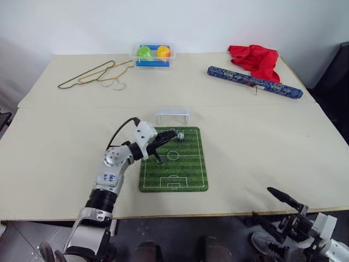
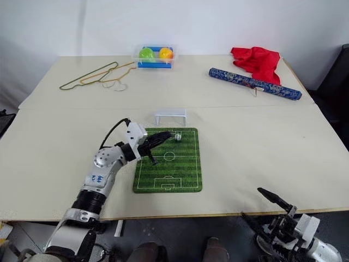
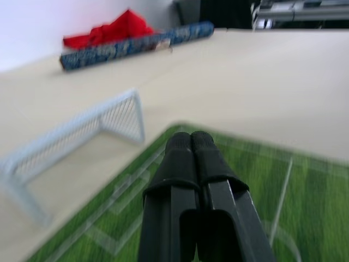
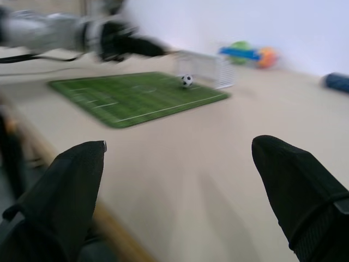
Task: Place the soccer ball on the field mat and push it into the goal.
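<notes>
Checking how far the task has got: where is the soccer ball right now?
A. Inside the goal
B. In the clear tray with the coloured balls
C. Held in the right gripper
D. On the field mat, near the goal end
D: the soccer ball sits on the field mat, just short of the goal.

The table (image 1: 245, 142) looks matt and smooth, the mat (image 1: 188, 169) a printed grass texture. The goal (image 1: 172, 116) is white with fine netting; the cloth (image 1: 256, 60) is soft, crumpled fabric.

Left fingers (image 3: 191, 147) pressed together, right fingers (image 4: 71, 185) spread.
</notes>
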You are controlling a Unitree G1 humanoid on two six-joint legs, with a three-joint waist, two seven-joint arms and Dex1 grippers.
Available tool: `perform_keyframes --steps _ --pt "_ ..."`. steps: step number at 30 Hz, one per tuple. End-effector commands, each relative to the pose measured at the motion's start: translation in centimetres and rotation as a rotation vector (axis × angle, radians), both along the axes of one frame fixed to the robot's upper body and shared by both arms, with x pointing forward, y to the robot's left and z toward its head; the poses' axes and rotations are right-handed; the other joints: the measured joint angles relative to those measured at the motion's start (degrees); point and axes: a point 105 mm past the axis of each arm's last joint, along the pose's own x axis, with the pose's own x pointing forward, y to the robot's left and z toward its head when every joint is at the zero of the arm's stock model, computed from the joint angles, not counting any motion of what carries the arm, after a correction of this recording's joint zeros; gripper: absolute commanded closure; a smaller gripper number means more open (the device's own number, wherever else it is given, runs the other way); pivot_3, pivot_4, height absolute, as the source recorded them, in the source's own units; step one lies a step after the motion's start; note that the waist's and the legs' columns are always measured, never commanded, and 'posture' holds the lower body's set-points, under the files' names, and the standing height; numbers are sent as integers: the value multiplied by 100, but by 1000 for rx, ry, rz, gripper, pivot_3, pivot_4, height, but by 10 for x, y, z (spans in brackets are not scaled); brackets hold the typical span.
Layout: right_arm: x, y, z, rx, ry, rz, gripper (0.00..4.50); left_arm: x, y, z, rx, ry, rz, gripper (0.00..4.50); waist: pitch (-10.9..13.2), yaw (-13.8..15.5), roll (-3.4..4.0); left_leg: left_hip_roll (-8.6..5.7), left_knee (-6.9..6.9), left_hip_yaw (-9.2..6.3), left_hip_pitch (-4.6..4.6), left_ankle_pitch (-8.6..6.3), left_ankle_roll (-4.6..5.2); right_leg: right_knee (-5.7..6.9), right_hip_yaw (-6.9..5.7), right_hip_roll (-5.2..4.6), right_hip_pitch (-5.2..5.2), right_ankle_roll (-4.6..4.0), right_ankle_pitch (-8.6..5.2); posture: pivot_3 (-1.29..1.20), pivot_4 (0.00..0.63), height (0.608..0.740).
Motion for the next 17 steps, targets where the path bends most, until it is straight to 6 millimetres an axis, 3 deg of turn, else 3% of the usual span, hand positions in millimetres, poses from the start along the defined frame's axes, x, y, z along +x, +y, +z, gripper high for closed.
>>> perform_keyframes --steps 1,6,8,13,17 --pt "9 -14 10 2 -44 -74 0 -28 32 12 -2 -23 -72 4474 3 5 4 0 1 0 -1 0 0 1 0 0 -2 0 0 0 150 740" --pt "18 -25 13 -17 -46 -60 0 -49 108 12 67 15 99 4474 5 53 7 4 5 -8 -2 0 -1 3 0 1 -1 -2 -1 0 150 740" --pt "19 -26 16 -17 -52 -47 0 -54 127 13 79 22 162 4474 6 70 9 3 6 -9 -3 0 0 2 -1 0 0 -2 -1 0 150 740" --pt "27 -32 26 -3 -76 -23 0 -71 158 18 92 9 288 4474 9 27 15 4 5 -9 -3 -2 -1 2 0 0 0 -2 -1 0 150 740" --pt "30 -35 25 1 -74 11 0 -76 161 14 97 24 322 4474 9 26 16 5 5 -8 -2 -2 -2 4 -1 1 -1 -3 0 0 150 740"
